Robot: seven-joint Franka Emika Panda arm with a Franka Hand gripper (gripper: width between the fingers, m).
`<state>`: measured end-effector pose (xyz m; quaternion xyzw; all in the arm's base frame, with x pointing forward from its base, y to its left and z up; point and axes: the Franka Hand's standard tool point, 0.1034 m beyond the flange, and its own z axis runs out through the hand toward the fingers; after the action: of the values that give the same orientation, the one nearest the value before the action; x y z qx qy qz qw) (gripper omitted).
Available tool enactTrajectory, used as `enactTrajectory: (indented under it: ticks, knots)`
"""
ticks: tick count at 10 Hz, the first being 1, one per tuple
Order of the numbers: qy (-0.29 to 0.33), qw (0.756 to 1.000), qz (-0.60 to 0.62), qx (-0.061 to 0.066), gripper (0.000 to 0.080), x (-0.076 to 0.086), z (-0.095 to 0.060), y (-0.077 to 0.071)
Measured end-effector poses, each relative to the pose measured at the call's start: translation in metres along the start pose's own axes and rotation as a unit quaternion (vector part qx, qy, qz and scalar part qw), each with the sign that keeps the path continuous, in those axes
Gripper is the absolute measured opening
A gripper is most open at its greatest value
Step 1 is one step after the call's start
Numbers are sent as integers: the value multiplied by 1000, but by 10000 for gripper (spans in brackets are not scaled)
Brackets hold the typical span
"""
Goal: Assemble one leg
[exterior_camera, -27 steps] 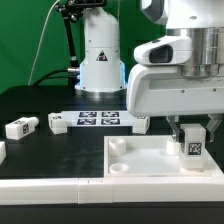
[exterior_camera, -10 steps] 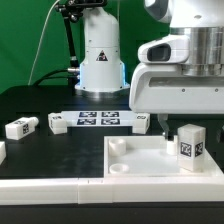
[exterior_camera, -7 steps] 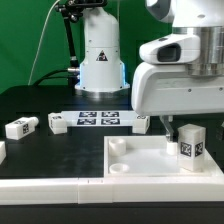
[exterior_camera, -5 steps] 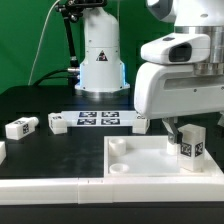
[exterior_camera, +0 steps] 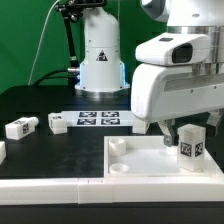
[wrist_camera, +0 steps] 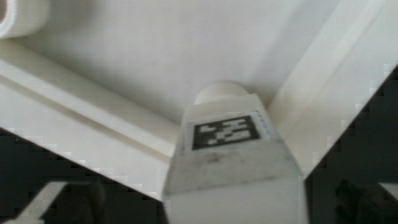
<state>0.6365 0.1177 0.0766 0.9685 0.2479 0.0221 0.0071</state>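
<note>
The leg (exterior_camera: 192, 148) stands up in a right corner of the tray (exterior_camera: 140, 162), I think so it can be turned in tight, and the gripper (wrist_camera: 210, 198) sits open around it, holding nothing, maybe ready to squeeze.

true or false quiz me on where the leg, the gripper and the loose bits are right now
1. The leg stands upright on the white tray-like piece. True.
2. The gripper is shut on the leg. False: it is open, and in the wrist view its fingers sit apart from the leg on either side.
3. Two more small white blocks lie on the black table at the exterior view's left. True.
4. The marker board lies on top of the tray-like piece. False: it lies flat on the table behind that piece.
</note>
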Motion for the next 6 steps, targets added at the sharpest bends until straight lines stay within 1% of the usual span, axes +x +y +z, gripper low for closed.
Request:
enactTrajectory:
  ticks: [1, 2, 3, 4, 6]
  knots:
    - [0, 1000, 0, 0, 528, 0, 0, 0]
    - [0, 1000, 0, 0, 389, 0, 0, 0]
    - [0, 1000, 0, 0, 389, 0, 0, 0]
    - [0, 1000, 0, 0, 289, 0, 0, 0]
    - [0, 1000, 23, 0, 289, 0, 0, 0]
